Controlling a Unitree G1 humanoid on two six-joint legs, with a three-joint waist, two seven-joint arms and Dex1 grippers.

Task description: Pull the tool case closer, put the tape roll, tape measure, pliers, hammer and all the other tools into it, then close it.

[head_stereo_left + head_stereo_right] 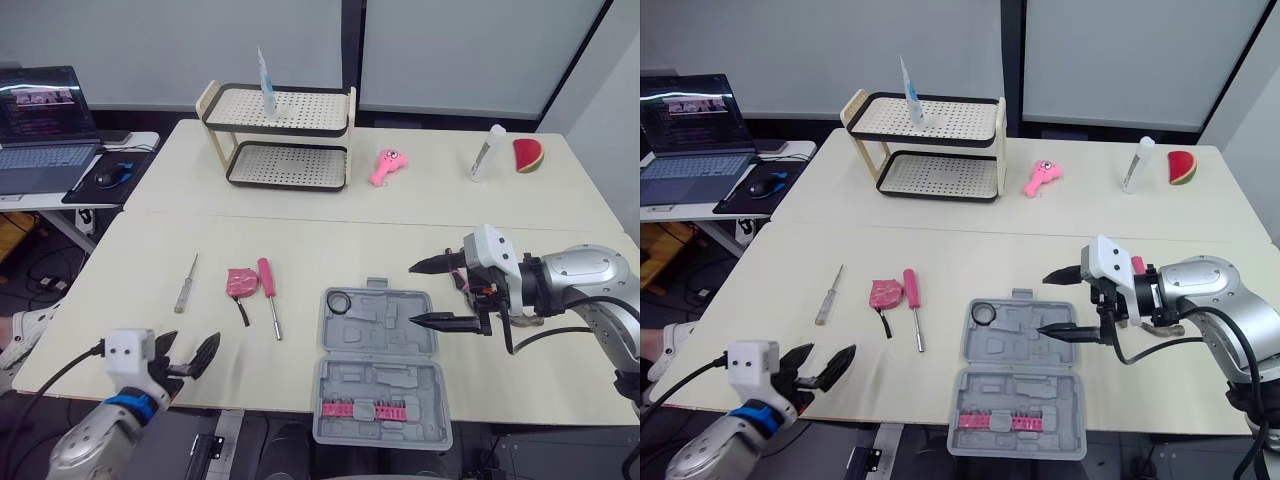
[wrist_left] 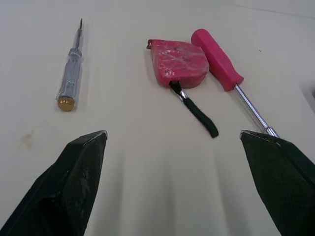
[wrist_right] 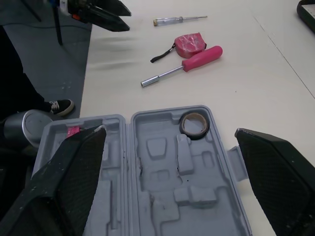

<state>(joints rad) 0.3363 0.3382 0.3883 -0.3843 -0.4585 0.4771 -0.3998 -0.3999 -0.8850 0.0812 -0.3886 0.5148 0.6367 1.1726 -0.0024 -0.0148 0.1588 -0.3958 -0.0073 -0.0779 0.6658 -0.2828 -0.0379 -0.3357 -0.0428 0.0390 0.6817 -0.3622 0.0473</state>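
The tool case (image 1: 378,400) lies open at the front edge of the bench (image 1: 130,300), near enough that the pulling step looks done, and the tape roll (image 1: 338,301) sits in the far left corner of its moulded half, so I judge the packing to be under way. The right tool (image 1: 413,293) hovers over the right side of the case, its two fingers spread wide and grasping nothing. The left tool (image 1: 190,348) hangs at the near left edge of the bench, likewise released and empty, facing the loose items. These are a tester screwdriver (image 1: 187,283) to the left, the pink tape measure (image 1: 240,282) with its black strap trailing toward the robot, and a pink screwdriver (image 1: 268,290) just beside it, possibly touching its body. The tape measure seems the likely next pick. That calls for the left tool to reach forward and drop its fingers across the pink body rather than the strap. It must keep clear of the screwdriver handle, then carry the measure right into an empty recess of the case.
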